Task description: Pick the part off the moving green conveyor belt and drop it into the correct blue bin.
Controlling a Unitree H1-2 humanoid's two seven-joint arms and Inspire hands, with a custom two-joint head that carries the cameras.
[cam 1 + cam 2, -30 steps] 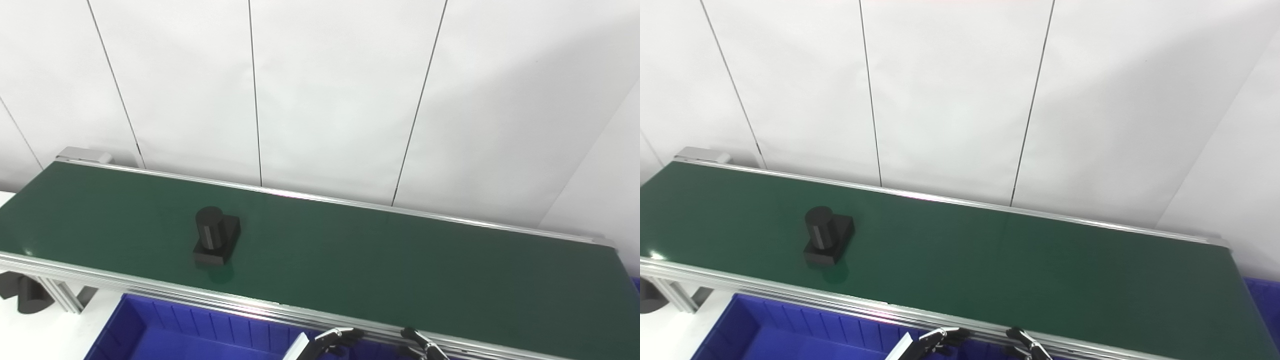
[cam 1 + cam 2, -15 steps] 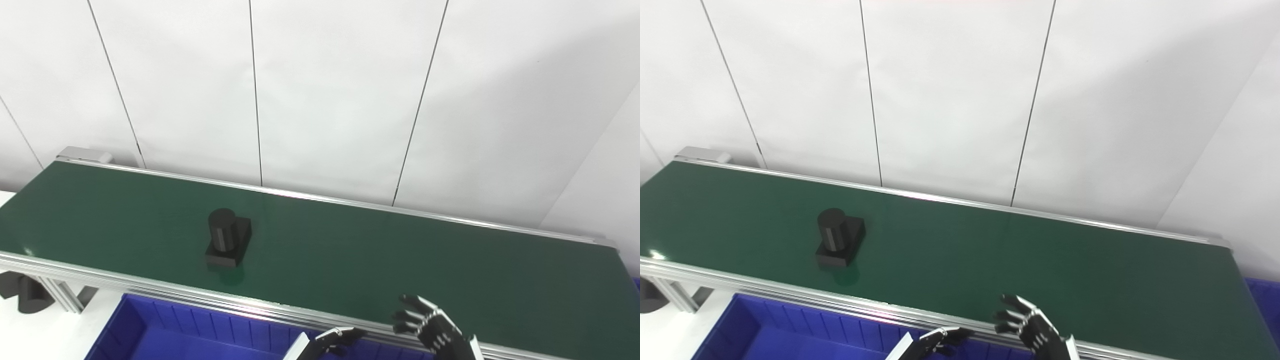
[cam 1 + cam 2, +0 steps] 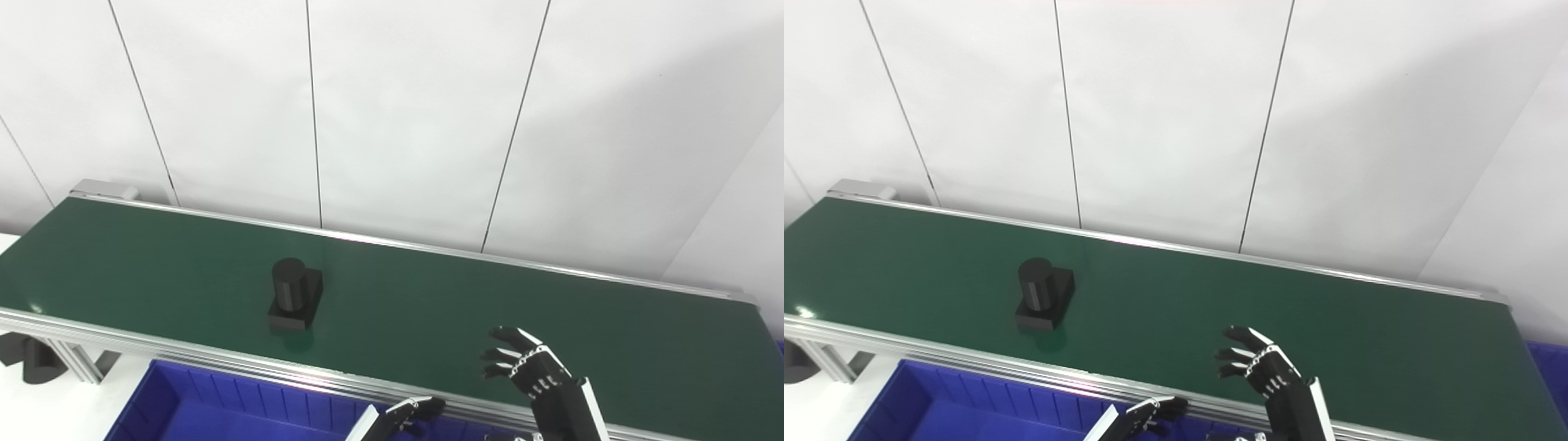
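The right hand [image 3: 530, 367], black with pale joints, is raised above the near half of the long dark green conveyor belt [image 3: 429, 306], its fingers [image 3: 505, 334] spread apart and curled slightly, holding nothing. The left hand [image 3: 411, 411] sits low at the bottom edge, just below the belt's near aluminium rail [image 3: 184, 355]; only its curled fingertips show, so whether it is open or closed cannot be told. Well to the left of the right hand, the black part [image 3: 294, 294], an upright cylinder on a flat rectangular base, stands on the belt, nearer the front rail than the back. Below the rail on the left lies a blue plastic bin [image 3: 184, 404] with ribbed walls. White wall panels [image 3: 398, 110] rise behind the belt.
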